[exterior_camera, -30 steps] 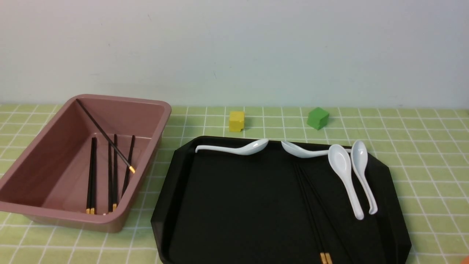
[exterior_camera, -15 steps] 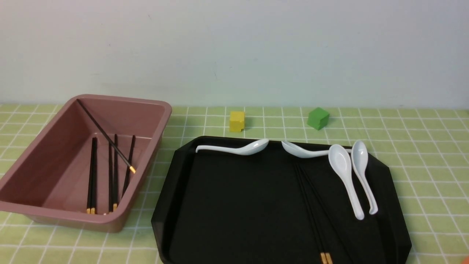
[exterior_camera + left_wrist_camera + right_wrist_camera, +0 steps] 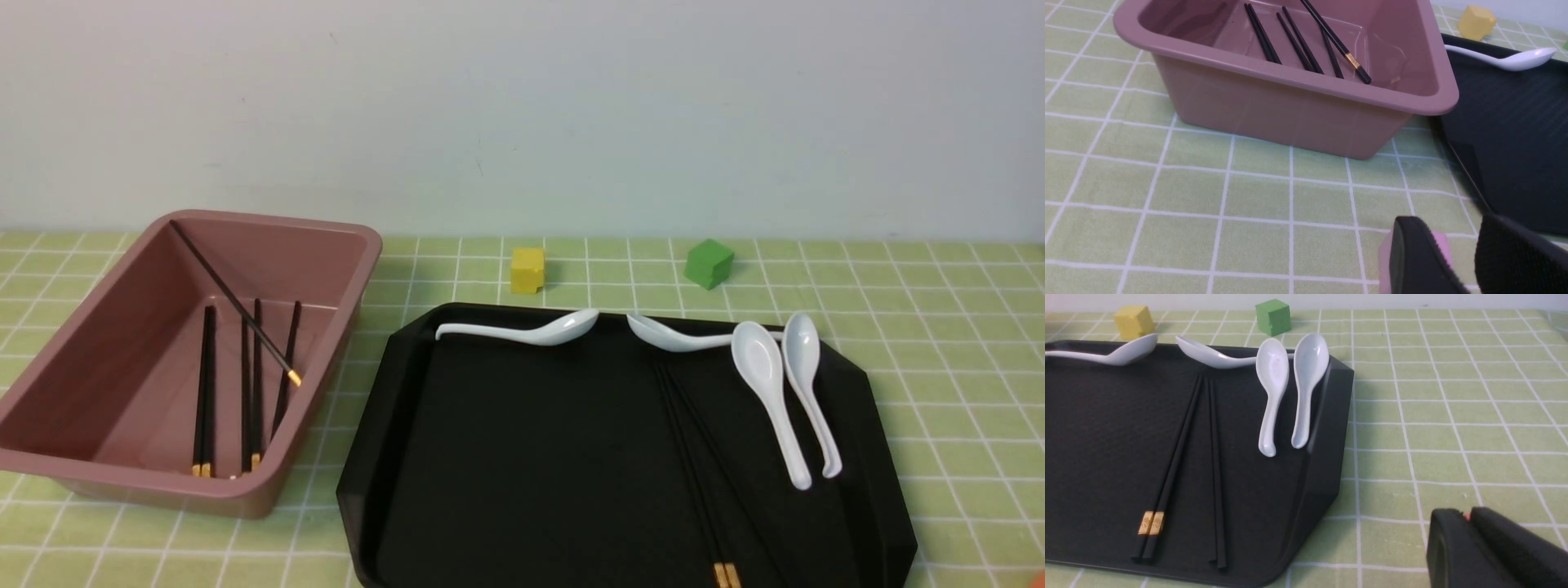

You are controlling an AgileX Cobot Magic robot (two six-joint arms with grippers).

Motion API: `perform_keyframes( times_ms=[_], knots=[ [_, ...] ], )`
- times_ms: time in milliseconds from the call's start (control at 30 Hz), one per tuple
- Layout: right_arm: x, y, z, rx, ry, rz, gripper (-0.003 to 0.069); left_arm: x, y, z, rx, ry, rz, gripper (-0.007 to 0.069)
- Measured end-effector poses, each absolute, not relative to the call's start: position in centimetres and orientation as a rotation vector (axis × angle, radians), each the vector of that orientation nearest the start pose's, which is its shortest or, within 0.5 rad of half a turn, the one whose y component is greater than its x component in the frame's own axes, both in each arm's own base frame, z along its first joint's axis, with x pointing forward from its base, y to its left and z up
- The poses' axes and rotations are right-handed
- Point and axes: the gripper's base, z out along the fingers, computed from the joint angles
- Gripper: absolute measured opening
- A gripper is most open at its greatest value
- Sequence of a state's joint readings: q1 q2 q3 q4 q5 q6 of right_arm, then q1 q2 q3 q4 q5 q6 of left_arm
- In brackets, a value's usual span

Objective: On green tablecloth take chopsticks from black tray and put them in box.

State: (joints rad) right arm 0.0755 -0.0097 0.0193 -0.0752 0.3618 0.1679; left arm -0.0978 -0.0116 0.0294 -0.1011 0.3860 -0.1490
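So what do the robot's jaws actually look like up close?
Only the tips show, in the wrist views. The left gripper has chunky, rounded black fingers with a finely textured surface, with a pale pink block on the table behind one. The right gripper is smooth black, with a speck of red between its jaws.

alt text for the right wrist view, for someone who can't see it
Black chopsticks lie on a black tray beside four white spoons, on a green tablecloth. The right gripper sits shut over the cloth, holding nothing.
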Motion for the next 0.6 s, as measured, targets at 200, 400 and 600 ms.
perform_keyframes(
  times_ms=[200, 400, 600],
  knots=[
    [5.29, 0.16, 17.47, 0.039, 1.855, 0.096, 0.0091, 5.16, -0.85, 16.94, -0.111, 1.891, -0.268, 0.0238],
    [5.29, 0.16, 17.47, 0.039, 1.855, 0.096, 0.0097, 5.16, -0.85, 16.94, -0.111, 1.891, -0.268, 0.0238],
    [5.29, 0.16, 17.47, 0.039, 1.855, 0.096, 0.0103, 5.16, -0.85, 16.94, -0.111, 1.891, -0.268, 0.0238]
  ],
)
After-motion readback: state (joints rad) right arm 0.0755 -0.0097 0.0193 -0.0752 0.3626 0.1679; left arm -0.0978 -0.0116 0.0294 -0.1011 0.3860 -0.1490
